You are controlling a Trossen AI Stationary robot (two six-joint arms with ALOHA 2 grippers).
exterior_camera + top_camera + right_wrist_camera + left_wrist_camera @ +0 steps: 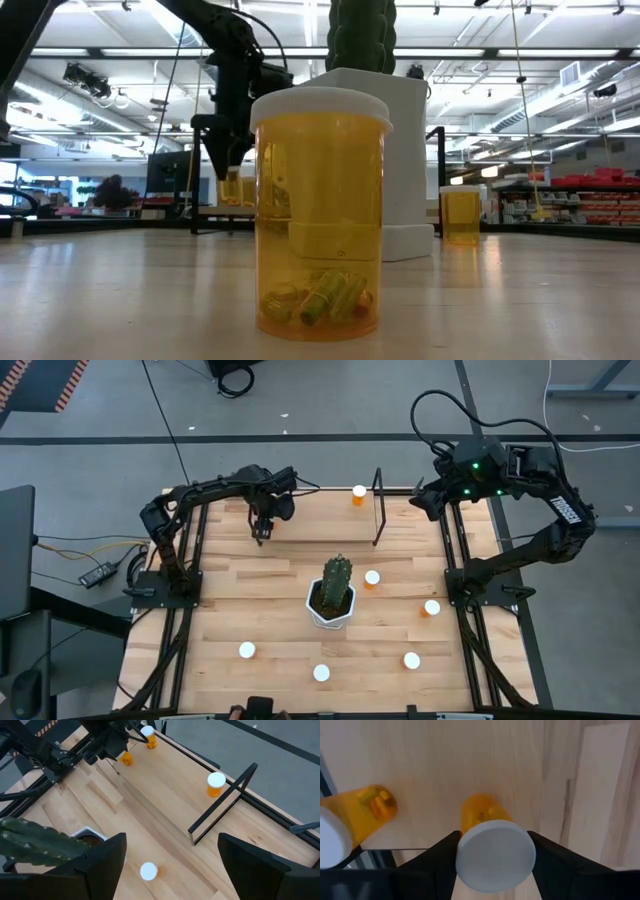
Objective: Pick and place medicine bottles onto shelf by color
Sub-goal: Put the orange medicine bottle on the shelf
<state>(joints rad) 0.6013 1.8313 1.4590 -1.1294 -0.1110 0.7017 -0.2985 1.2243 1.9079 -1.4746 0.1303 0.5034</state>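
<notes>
The left hand (492,870) is letting go of a translucent-orange pill bottle with a round white cap (495,854) over the left end of the low light-wood shelf (320,510). Two more bottles already stand there, one beside it (355,820) and one at the right end (359,493). Five (372,578) remain on the table (220,610) around the potted green cactus (337,585); sorting looks under halfway. The right hand (170,865) hovers open near the back right corner.
</notes>
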